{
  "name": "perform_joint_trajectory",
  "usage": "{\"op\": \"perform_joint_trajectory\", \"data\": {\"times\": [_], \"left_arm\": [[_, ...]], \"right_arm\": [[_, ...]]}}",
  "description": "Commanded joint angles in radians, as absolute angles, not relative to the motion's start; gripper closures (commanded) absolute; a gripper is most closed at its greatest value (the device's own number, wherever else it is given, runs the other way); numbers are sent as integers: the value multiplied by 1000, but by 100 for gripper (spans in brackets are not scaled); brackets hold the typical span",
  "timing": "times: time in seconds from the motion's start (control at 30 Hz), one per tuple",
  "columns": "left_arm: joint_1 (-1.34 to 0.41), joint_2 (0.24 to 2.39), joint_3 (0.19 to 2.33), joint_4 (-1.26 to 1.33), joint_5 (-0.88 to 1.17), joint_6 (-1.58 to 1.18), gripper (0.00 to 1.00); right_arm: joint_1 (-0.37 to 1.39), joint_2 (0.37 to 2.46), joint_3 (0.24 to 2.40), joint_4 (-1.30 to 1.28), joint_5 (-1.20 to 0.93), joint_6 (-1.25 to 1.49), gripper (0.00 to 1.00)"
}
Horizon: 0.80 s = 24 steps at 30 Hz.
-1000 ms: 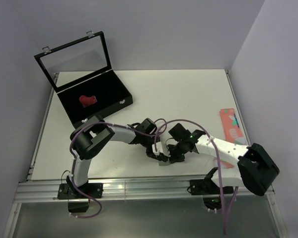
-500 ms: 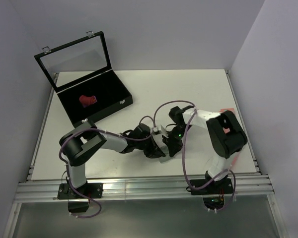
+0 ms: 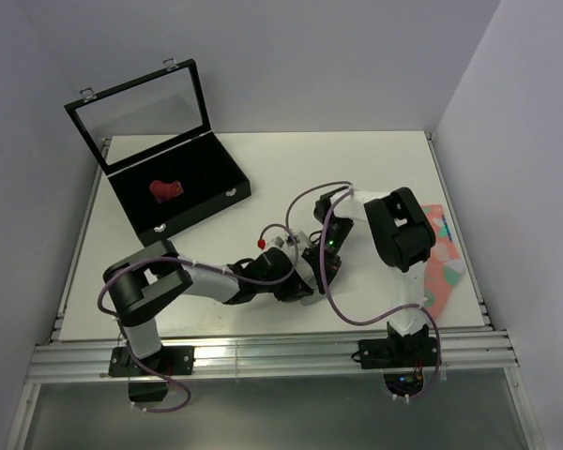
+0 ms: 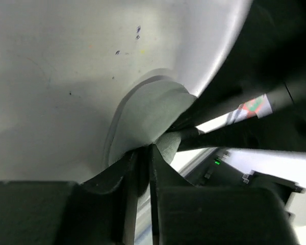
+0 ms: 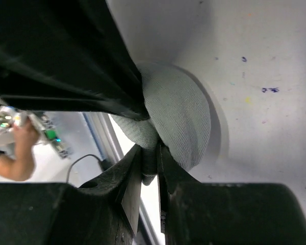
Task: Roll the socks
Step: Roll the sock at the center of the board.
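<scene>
Right now the grey sock [image 5: 181, 117] sits on the tabletop [image 3: 263, 178] near its front edge, bunched between the two arms where they meet tip to tip. The right gripper [image 5: 150, 158] has its jaws pinching a fold of the grey fabric. The left gripper [image 4: 143, 158] shows its jaws a narrow slit apart with the sock's edge at their tips, and I cannot tell whether they truly clamp it. The main risk, as I judge it, is a loose hold on that left side: if the fabric slides free, the fold could spring open and the roll would be lost. Crowding is a second risk, since the fingers of both arms work almost against each other and could knock together or trap the same fold. The near edge is a third, as a pull toward it might drag the sock off. By count: two arms, one grey sock, one pink patterned sock [image 3: 445, 246] at the right, one black case [image 3: 206, 173] with its lid [image 3: 141, 103] up, and one red bundle [image 3: 166, 189] inside it, probably the other sock already rolled.
</scene>
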State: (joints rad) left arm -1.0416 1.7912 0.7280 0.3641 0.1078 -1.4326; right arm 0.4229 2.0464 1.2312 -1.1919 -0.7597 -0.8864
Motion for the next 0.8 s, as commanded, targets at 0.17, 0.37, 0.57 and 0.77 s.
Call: {"op": "perform_joint_trajectory", "data": {"times": [0.17,0.37,0.57,0.77], "left_arm": [[-1104,1686,666,344,-247,-1166,72],[-1205,1618,693,325,-484,-1008,64],[-1247,1571,621,535,-509,-757,62],[-1198,1614,595,689,-204,-531,56]], "right_arm": [[417,2129,1330,-1192,-701,-825,79],[416,2180,1380,-1242,-696,-821,79],[417,2218,1410,-1258,-680,-811,79],[416,2240,1425,-1266,-675,-810,78]]}}
